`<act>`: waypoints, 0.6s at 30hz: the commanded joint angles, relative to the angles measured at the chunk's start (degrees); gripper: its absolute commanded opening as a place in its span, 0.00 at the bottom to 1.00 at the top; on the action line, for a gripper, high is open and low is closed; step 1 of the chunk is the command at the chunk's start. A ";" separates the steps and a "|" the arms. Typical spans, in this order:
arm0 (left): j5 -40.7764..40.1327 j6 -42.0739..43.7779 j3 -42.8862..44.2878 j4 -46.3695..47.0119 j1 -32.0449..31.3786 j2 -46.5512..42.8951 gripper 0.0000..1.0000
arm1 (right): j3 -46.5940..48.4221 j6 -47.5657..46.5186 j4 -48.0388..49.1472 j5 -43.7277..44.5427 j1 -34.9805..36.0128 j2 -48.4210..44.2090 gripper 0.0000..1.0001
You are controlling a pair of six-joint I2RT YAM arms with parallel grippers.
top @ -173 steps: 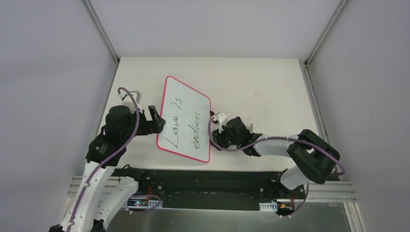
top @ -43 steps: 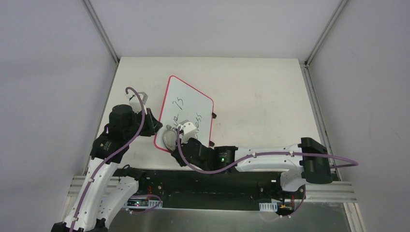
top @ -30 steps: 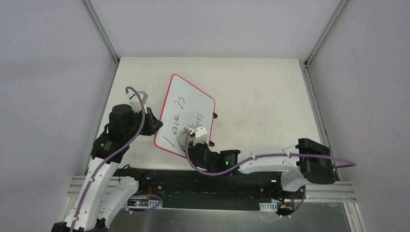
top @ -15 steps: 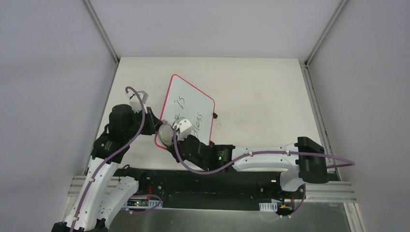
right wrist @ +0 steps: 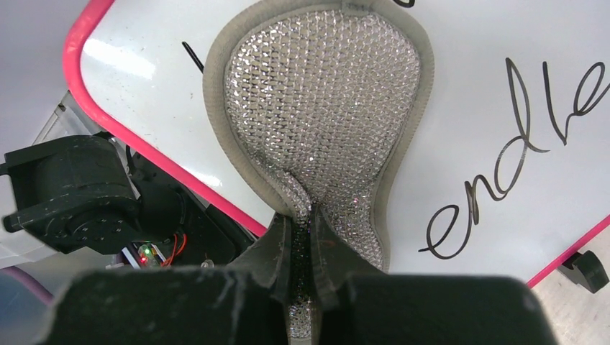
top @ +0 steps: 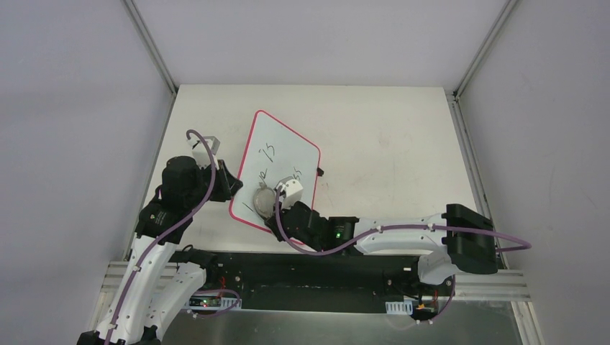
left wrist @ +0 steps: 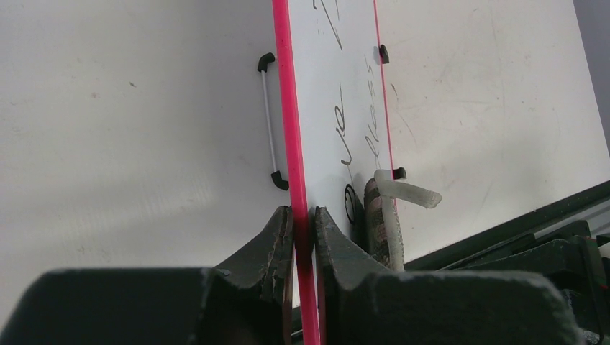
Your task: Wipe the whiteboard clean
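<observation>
whiteboard: i see the flat rectangular whiteboard (top: 286, 152) with a thin red-pink frame and rounded corners on the left half of the pale table (top: 388, 129), just ahead of my left arm
long axis: runs from near to far, with the far end leaning a little to the right; a short edge faces the arm bases
handwriting: black script runs along the long axis; i can read "endle" in the right wrist view, and the start of the other line is under the pad
tilt: the left wrist view shows it edge-on; its left long edge looks raised, while the two small black tabs (top: 317, 171) on the opposite long edge sit low by the table
back of the board: a thin white rod with black ends (left wrist: 267, 118) lies along the back, near the held edge
left gripper: my left gripper (top: 231, 188) is clenched on the frame of the left long edge, close to the near corner, one finger on each face
right gripper: my right gripper (right wrist: 302, 215) is pinched tight on the narrow end of the grey mesh peanut-shaped pad (right wrist: 324, 108)
pad: its wide end is held just off the board face near the near-left corner, not touching the writing surface
</observation>
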 commanded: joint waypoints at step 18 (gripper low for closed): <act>3.81 -1.77 -0.75 -0.34 -0.92 -0.78 0.00 | 6.55 -2.34 4.22 -8.77 -2.41 3.30 0.00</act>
